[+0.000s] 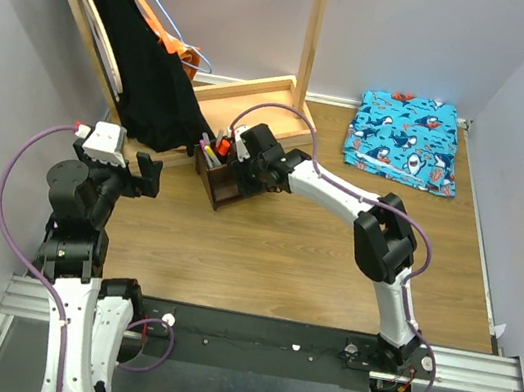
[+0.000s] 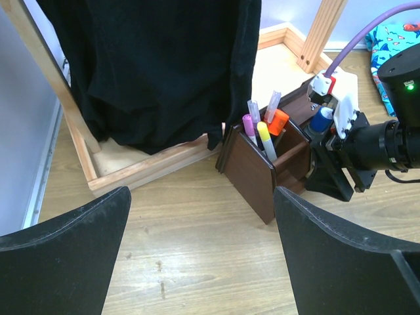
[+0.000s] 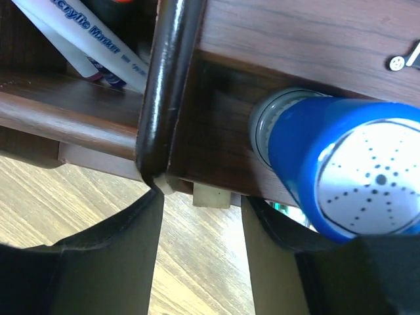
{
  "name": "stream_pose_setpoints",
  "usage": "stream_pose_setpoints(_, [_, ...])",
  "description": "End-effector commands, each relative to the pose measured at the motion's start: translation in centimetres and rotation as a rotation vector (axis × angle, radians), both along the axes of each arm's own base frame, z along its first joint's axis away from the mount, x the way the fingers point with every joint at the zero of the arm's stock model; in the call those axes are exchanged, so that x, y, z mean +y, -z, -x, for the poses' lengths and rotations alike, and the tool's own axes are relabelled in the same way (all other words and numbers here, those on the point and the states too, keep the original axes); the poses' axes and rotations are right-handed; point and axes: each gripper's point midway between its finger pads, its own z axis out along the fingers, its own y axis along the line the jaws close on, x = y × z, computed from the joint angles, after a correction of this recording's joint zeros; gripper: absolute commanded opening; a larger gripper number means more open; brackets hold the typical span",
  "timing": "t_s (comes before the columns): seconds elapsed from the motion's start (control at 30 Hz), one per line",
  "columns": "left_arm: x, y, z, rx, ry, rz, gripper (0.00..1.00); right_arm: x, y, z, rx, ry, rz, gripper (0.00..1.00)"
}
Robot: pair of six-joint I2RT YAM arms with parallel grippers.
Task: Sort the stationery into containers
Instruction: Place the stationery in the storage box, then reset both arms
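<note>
The dark brown wooden organiser (image 1: 227, 182) stands at the table's middle, beside the rack. Its tall compartment (image 2: 257, 172) holds pink (image 2: 247, 125), yellow (image 2: 264, 135), purple-grey (image 2: 253, 110) and orange-capped (image 2: 279, 121) markers, all upright. A blue-topped tube (image 3: 341, 172) stands in a neighbouring compartment, close to my right gripper (image 3: 202, 211). That gripper (image 1: 252, 157) hangs over the organiser, open. A small tan eraser cube (image 3: 211, 195) shows at the organiser's edge between the fingers, narrower than their gap. My left gripper (image 2: 202, 197) is open over bare wood, left of the organiser.
A black garment (image 1: 138, 63) hangs on an orange hanger (image 1: 173, 38) from the pale wooden rack, whose base frame (image 1: 260, 94) lies right behind the organiser. A blue shark-print cloth (image 1: 404, 138) lies folded at the back right. Grey walls close in both sides.
</note>
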Motion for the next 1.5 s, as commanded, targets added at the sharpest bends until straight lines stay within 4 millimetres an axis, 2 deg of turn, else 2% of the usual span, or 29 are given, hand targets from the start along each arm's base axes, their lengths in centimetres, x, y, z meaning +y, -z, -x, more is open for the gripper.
stream_pose_setpoints(0.0, [0.3,0.2,0.0,0.000,-0.015,0.001,0.99,0.5,-0.8,-0.8,-0.058,0.016,-0.008,0.59])
stream_pose_setpoints(0.23, [0.1,0.0,0.3,-0.009,-0.008,0.005,0.99,-0.2,-2.4,0.1,-0.072,0.019,-0.008,0.60])
stream_pose_setpoints(0.33, [0.0,-0.1,0.3,-0.014,-0.003,0.003,0.99,-1.7,-2.8,1.1,-0.071,0.028,0.007,0.62])
stream_pose_setpoints(0.37, [0.0,0.0,0.3,-0.014,-0.003,0.005,0.99,-2.7,-2.1,1.6,-0.059,0.033,0.033,0.63])
stream_pose_setpoints(0.43, [0.0,-0.1,0.5,-0.018,-0.003,0.005,0.99,-3.7,-3.6,2.2,-0.078,0.040,0.024,0.63])
stream_pose_setpoints(0.53, [-0.2,-0.5,0.9,-0.025,0.001,0.006,0.99,-5.6,-4.8,3.8,-0.098,0.020,0.033,0.69])
stream_pose_setpoints(0.63, [-0.6,-0.5,1.3,-0.018,0.021,0.012,0.99,-7.4,-6.2,5.3,-0.106,0.017,0.017,0.81])
stream_pose_setpoints(0.67, [-0.8,-0.5,1.4,-0.018,0.027,0.013,0.99,-7.9,-6.6,5.6,-0.108,0.029,0.015,0.89])
stream_pose_setpoints(0.7, [-0.8,-0.5,1.5,-0.017,0.028,0.013,0.99,-8.4,-6.8,5.8,-0.108,0.045,0.014,0.92])
stream_pose_setpoints(0.73, [-0.9,-0.3,1.6,-0.011,0.033,0.015,0.99,-9.4,-6.5,5.7,-0.109,0.062,0.022,0.94])
stream_pose_setpoints(0.77, [-0.9,-0.2,1.7,-0.007,0.033,0.013,0.99,-10.3,-8.0,5.5,-0.148,0.090,0.009,0.98])
stream_pose_setpoints(0.9, [-0.8,0.7,1.6,0.022,0.035,0.007,0.99,-14.1,-10.4,4.5,-0.217,0.227,-0.015,1.00])
stream_pose_setpoints(0.97, [-0.9,1.0,1.3,0.036,0.044,0.002,0.99,-17.1,-10.4,3.7,-0.222,0.308,0.001,1.00])
stream_pose_setpoints(1.0, [-0.9,1.1,1.2,0.038,0.049,-0.006,0.99,-18.3,-11.5,3.7,-0.236,0.339,-0.017,1.00])
stream_pose_setpoints(1.03, [-0.8,1.3,0.9,0.050,0.052,-0.006,0.99,-20.6,-11.6,3.1,-0.233,0.402,-0.008,1.00])
stream_pose_setpoints(1.07, [-0.8,1.4,0.7,0.052,0.053,-0.008,0.99,-21.9,-12.0,2.9,-0.234,0.444,-0.018,1.00])
stream_pose_setpoints(1.17, [-0.4,1.8,0.0,0.065,0.040,-0.011,0.99,-26.3,-12.5,3.5,-0.256,0.543,-0.002,1.00])
stream_pose_setpoints(1.2, [-0.3,2.0,-0.2,0.069,0.039,-0.010,0.99,-27.3,-11.9,4.1,-0.251,0.556,0.012,1.00])
stream_pose_setpoints(1.23, [-0.2,2.3,-0.4,0.076,0.035,-0.005,0.99,-28.5,-12.7,4.6,-0.280,0.581,-0.006,1.00])
stream_pose_setpoints(1.33, [0.1,2.9,-0.9,0.097,0.021,0.001,0.99,-30.8,-12.8,6.0,-0.304,0.621,-0.012,1.00])
stream_pose_setpoints(1.47, [0.0,3.3,-1.0,0.120,0.029,0.005,0.99,-32.2,-13.0,6.6,-0.315,0.656,-0.045,1.00])
